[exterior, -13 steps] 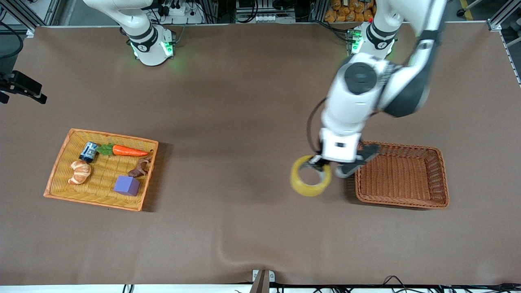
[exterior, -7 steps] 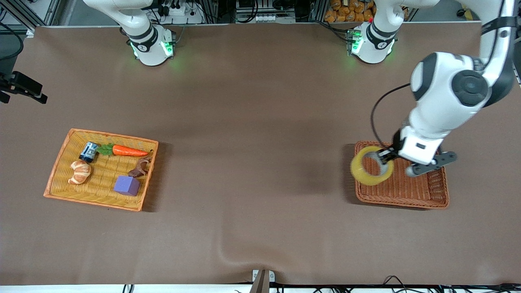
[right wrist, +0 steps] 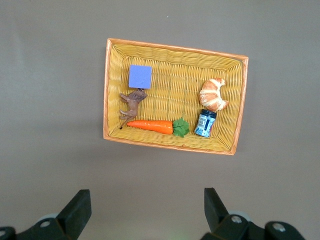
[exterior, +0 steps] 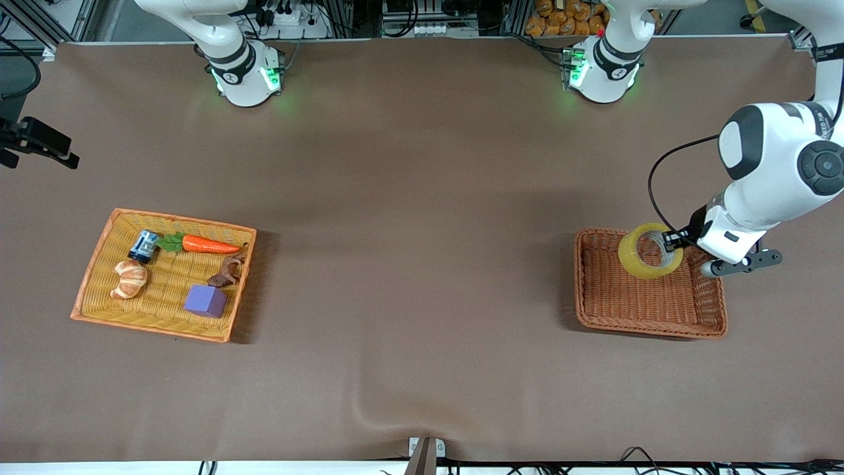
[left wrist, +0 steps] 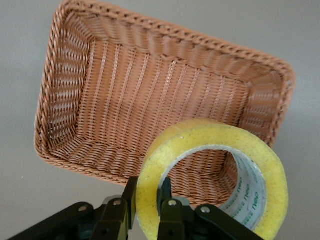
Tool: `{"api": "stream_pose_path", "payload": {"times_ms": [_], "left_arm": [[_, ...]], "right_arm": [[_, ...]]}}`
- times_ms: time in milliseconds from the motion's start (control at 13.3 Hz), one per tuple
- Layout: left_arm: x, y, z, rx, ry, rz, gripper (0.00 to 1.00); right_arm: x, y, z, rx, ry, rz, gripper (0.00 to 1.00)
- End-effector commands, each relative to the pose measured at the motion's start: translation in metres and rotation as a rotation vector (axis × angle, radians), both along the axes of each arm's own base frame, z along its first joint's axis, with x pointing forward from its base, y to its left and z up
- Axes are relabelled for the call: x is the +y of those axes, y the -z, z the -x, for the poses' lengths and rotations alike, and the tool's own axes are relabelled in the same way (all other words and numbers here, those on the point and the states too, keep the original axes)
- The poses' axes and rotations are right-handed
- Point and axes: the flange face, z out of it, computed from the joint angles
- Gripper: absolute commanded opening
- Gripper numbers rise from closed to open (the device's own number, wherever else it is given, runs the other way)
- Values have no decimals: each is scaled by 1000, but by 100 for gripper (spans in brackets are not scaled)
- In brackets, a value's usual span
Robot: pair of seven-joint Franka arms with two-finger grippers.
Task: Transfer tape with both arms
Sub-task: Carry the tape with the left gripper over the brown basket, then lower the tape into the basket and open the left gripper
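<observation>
The left gripper (left wrist: pixel 146 216) pinches the tape (exterior: pixel 650 251), its core printed "neo", over the brown basket (exterior: pixel 649 318); the right gripper (right wrist: pixel 145 216) waits, fingers spread.

The left arm reaches from its base at the table's back edge out to its own end of the table, wrist bent down, the left gripper (exterior: pixel 672 241) clamped on the tape (exterior: pixel 650 251). The right gripper (right wrist: pixel 145 212) hangs high, fingers spread wide.
</observation>
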Motion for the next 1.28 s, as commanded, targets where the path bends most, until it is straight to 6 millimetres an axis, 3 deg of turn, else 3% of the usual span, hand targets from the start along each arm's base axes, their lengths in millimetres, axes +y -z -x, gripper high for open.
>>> {"api": "stream_pose_path", "payload": {"times_ms": [0,225,451,676,901,1202], "left_arm": [[11,24,3,2,18,19,0],[32,53,7,3,22,18,0],[39,77,9,-7,30,17,0],[40,83,4,-10,31,16,0],[41,80,-18,-39,33,12,0],[39,104,-29,-46,37,12,0]], "right_arm": [[-4,-3,-1,-12,9,4,100],[-5,-2,-1,-10,13,3,100],[-5,0,-2,-5,13,2,100],[-6,1,-3,-3,15,3,100],[-7,3,-4,0,16,3,100],[-13,4,-3,3,28,1,100]]}}
